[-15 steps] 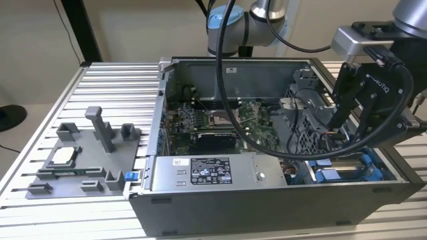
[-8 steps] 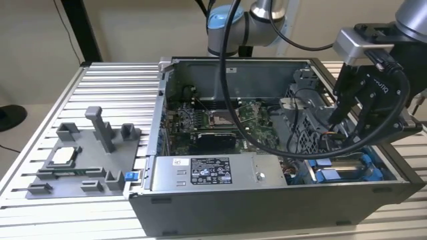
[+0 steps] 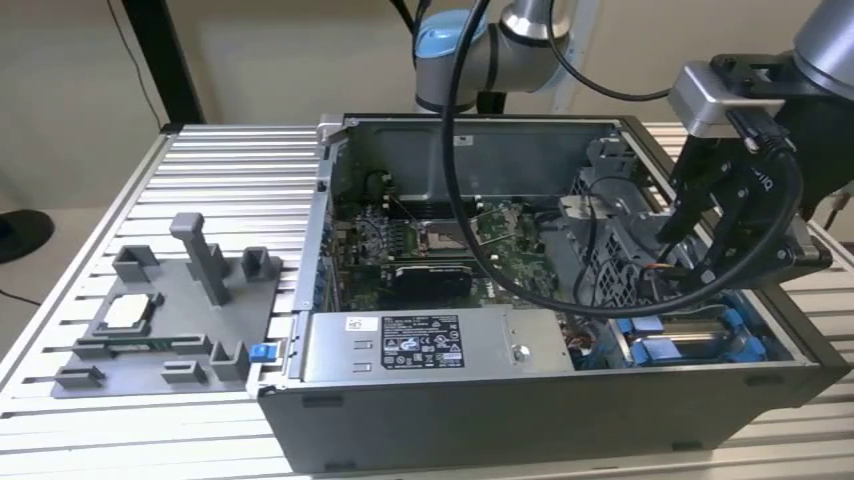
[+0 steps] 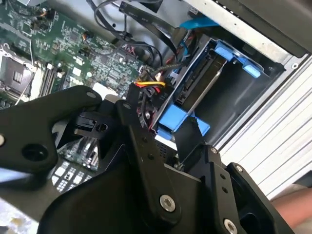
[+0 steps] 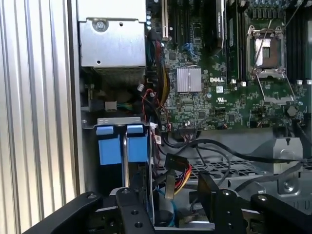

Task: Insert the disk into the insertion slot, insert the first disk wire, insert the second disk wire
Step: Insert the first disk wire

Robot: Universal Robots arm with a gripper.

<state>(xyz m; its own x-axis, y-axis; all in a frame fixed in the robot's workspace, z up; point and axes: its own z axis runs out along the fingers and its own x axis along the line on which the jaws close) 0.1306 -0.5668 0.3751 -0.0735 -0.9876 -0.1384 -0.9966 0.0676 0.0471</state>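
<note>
Exterior view: your arm dips into the case (image 3: 534,412) from the upper right, with the gripper (image 3: 697,283) just over the disk (image 3: 667,348) seated in its bay. Second wrist view: the disk is just beside the gripper. First wrist view: the jaws are spread, a wired connector (image 5: 171,173) apparently loose between them.

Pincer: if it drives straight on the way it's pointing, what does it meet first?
Probably the black connector with red and yellow wires, hanging just ahead of the pincer in the first wrist view. Beyond it lies the blue-framed disk. Depth is hard to judge.
</note>
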